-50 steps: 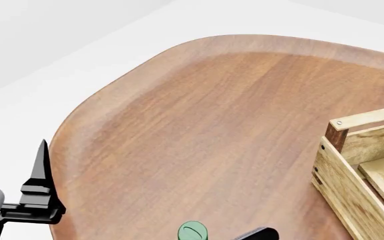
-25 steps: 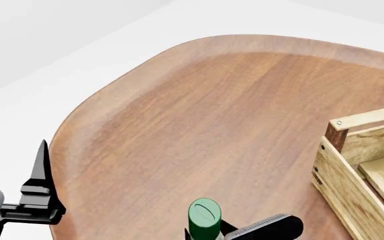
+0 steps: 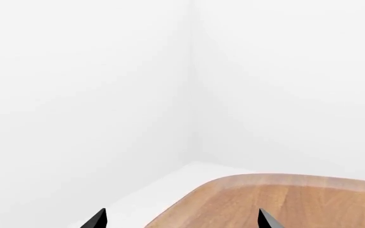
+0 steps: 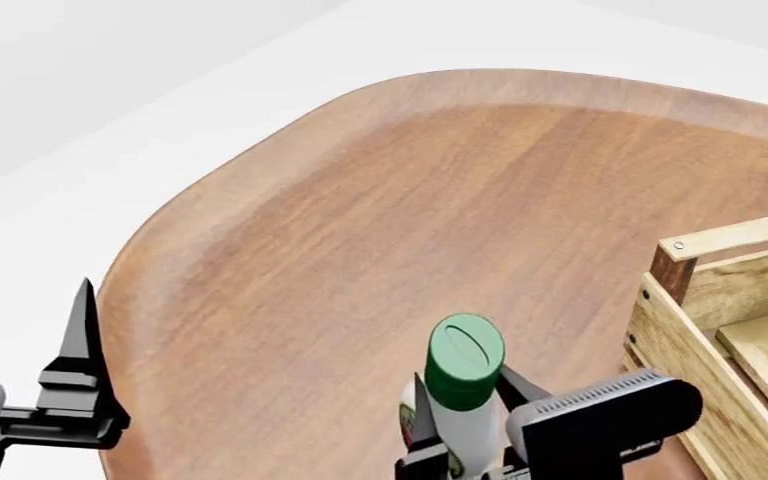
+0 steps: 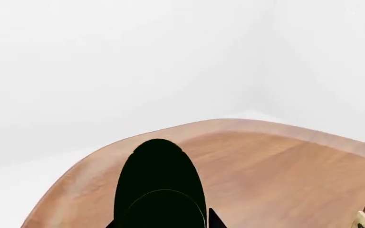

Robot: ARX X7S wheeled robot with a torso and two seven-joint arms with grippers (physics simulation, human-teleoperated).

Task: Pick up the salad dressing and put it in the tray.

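Right gripper (image 4: 462, 425) around salad dressing (image 4: 466, 385)

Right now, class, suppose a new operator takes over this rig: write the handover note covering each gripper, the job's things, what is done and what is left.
Right gripper: shut on the salad dressing, holding it upright by the body, green cap on top.
Left gripper: open and holding nothing, at the table's left edge.
Tray: on the table, to the right of the bottle; only its left side with the far corner shows.
Done: the bottle is grasped and appears lifted off the table.
Left: carry it right, over the tray's wall, lower it inside and release.
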